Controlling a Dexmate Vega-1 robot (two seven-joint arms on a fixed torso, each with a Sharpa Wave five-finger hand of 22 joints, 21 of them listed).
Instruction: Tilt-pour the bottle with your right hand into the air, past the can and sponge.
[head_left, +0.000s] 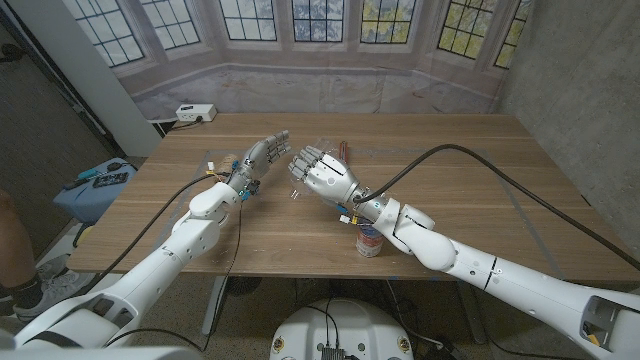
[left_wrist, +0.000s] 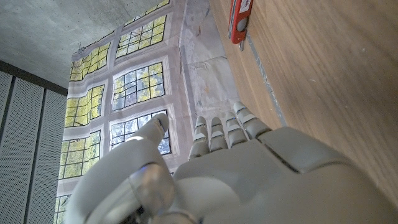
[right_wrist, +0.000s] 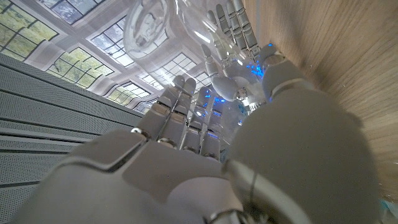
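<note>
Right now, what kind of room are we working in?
Probably a lab or test space dressed up as a room: the wooden table stands before a printed backdrop of leaded windows, with bare concrete wall on the right and a power strip at the table's far corner.

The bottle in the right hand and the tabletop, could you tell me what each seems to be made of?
Bottle: clear, glossy plastic by the look, since the window panes show through it. Table: wood or wood veneer, matt, with visible grain running lengthwise.

One clear plastic bottle (right_wrist: 149, 28), one red-labelled metal can (head_left: 369, 243), one white box (head_left: 194, 113) on the wooden tabletop (head_left: 480, 170), two grey robot hands.
</note>
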